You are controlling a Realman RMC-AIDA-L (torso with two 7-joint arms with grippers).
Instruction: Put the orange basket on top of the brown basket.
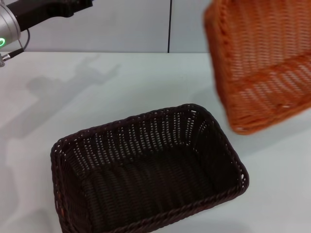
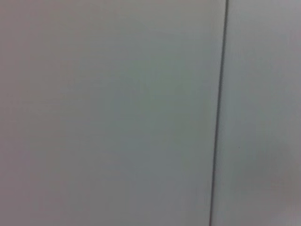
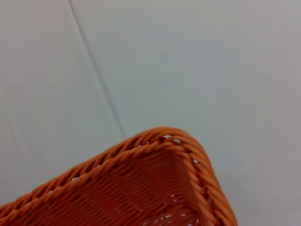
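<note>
The orange basket [image 1: 262, 63] hangs tilted in the air, up and to the right of the brown basket [image 1: 148, 172], which sits on the table [image 1: 121, 82]. The right gripper carrying it is out of view, so its grip cannot be judged. It should be levelled, centred over the brown basket, then lowered squarely.

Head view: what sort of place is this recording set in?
Probably a lab or test bench, not a home: a plain white tabletop, a bare grey panelled wall, and only a dark brown woven basket and a tilted orange woven basket.
</note>
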